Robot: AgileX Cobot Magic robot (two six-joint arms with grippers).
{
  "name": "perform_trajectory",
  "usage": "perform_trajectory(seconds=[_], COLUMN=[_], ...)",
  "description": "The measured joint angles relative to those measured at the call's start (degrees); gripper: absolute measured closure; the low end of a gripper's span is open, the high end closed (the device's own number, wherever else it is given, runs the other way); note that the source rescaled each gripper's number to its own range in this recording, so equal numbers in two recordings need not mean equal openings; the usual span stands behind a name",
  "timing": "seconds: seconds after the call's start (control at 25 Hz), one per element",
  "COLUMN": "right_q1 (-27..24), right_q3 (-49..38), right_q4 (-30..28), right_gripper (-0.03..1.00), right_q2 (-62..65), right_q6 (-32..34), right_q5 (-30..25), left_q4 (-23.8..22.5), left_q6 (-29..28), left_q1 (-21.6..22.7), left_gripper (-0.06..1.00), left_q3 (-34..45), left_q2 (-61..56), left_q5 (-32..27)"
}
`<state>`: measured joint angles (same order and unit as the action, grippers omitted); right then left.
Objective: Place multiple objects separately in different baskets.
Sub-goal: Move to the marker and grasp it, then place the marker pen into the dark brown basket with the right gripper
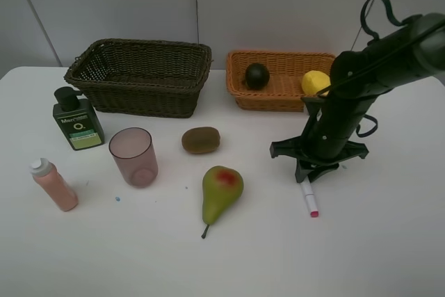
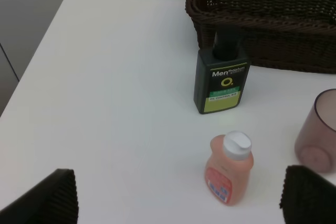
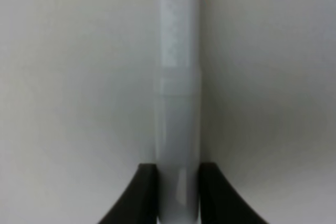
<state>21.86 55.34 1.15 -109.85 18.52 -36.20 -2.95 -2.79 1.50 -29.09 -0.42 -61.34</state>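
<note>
Right wrist view: right gripper [image 3: 178, 174] clamped tight across the white, pink-capped marker [image 3: 178, 93], lying flat toward the right edge of the tabletop [image 1: 389, 255] (crosswise grip, presumably so it lifts cleanly).

White table [image 1: 389, 255]. At the back, a dark brown wicker basket [image 1: 142, 95] and an orange-tan wicker basket [image 1: 268, 102]. Nearer, upright: dark green bottle [image 1: 78, 124], pink white-capped bottle [image 1: 54, 186], pinkish cup [image 1: 133, 156]. Lying flat: kiwi [image 1: 201, 140], red-blushed pear [image 1: 221, 190], white marker [image 1: 310, 201].
</note>
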Motion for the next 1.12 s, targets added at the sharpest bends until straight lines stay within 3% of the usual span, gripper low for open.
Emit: perform_trajectory(seconds=[0.32, 0.84, 1.12], right_q1=[0.00, 0.27, 2.53], right_q3=[2.03, 17.16, 26.14], right_q4=[-1.15, -4.44, -6.91], right_gripper=[0.97, 0.97, 0.97], right_q2=[3.22, 8.67, 8.67], right_q6=[0.00, -0.05, -0.24], right_q5=[-2.67, -17.36, -18.67], left_q4=[0.00, 0.00, 0.00], left_q6=[0.00, 0.00, 0.00], left_q1=[0.00, 0.00, 0.00], left_gripper=[-0.05, -0.05, -0.05], left_q3=[0.00, 0.00, 0.00], left_q2=[0.00, 0.00, 0.00], left_q5=[0.00, 0.00, 0.00])
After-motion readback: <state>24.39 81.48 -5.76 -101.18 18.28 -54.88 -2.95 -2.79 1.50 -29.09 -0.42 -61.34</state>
